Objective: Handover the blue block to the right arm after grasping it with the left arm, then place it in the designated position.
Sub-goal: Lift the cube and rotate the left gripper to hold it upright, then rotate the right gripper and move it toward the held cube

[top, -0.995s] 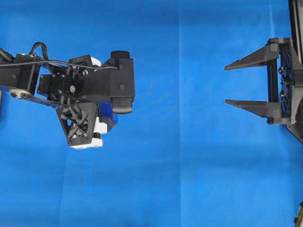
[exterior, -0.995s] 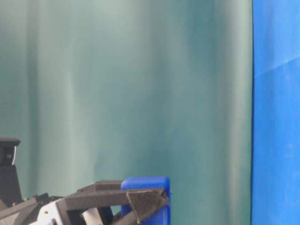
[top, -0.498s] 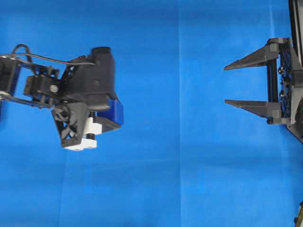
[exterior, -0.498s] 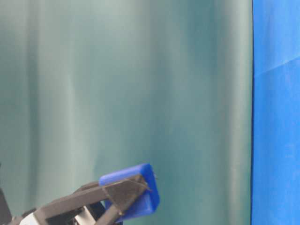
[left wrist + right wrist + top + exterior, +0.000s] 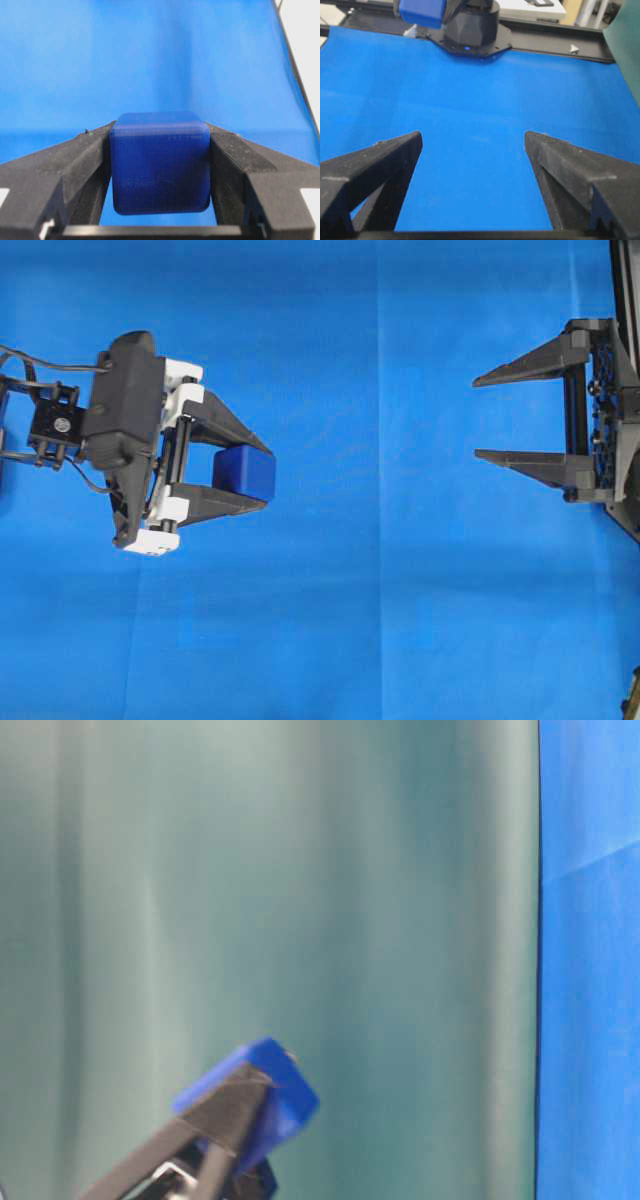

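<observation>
The blue block [image 5: 246,473] is a small dark-blue cube. My left gripper [image 5: 262,474], with white mounts, is shut on it and holds it in the air, fingers pointing right. The block fills the gap between the fingers in the left wrist view [image 5: 160,161]. It also shows in the table-level view [image 5: 262,1095] and at the top left of the right wrist view [image 5: 421,11]. My right gripper [image 5: 478,420] is open and empty at the right edge, fingers pointing left towards the block, well apart from it. It shows open in its wrist view [image 5: 472,141].
The blue cloth [image 5: 380,600] covers the table. A green curtain [image 5: 300,900] fills the background of the table-level view. The left arm's black base [image 5: 470,27] and a black rail [image 5: 555,25] stand at the far edge in the right wrist view.
My left gripper has risen and swung its wrist from pointing down to pointing right, with the block still in it. The right gripper has not moved.
</observation>
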`<state>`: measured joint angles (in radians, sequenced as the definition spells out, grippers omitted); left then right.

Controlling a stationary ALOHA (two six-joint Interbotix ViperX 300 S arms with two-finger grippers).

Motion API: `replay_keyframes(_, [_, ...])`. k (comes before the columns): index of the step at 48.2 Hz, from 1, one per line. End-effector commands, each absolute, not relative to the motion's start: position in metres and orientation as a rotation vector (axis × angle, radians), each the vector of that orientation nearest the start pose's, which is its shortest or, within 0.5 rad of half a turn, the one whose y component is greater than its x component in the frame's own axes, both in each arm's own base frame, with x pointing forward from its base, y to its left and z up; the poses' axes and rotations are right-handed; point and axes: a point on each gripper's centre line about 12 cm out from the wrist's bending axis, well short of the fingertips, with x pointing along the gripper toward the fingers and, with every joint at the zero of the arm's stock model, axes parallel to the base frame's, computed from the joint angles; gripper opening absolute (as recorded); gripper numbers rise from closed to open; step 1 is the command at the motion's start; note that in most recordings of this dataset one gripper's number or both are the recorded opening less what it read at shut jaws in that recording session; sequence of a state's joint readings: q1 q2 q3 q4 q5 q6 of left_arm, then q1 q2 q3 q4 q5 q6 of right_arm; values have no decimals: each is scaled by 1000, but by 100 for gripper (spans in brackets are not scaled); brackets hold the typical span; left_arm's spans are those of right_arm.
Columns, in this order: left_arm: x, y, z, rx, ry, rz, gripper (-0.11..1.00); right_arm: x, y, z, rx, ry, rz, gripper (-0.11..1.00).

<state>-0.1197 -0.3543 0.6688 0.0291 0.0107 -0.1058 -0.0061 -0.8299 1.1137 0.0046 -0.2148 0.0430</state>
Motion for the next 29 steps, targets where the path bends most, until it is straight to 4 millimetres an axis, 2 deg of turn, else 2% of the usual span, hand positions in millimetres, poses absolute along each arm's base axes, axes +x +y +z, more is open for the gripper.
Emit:
replay_keyframes(1, [345,-40,315,-35,226,-111,49,228,-2,294,48,32,-11,97])
replay_keyframes(29, [347,-37,312,-25,200,-103,49,229,-2,292,48,38,-10,97])
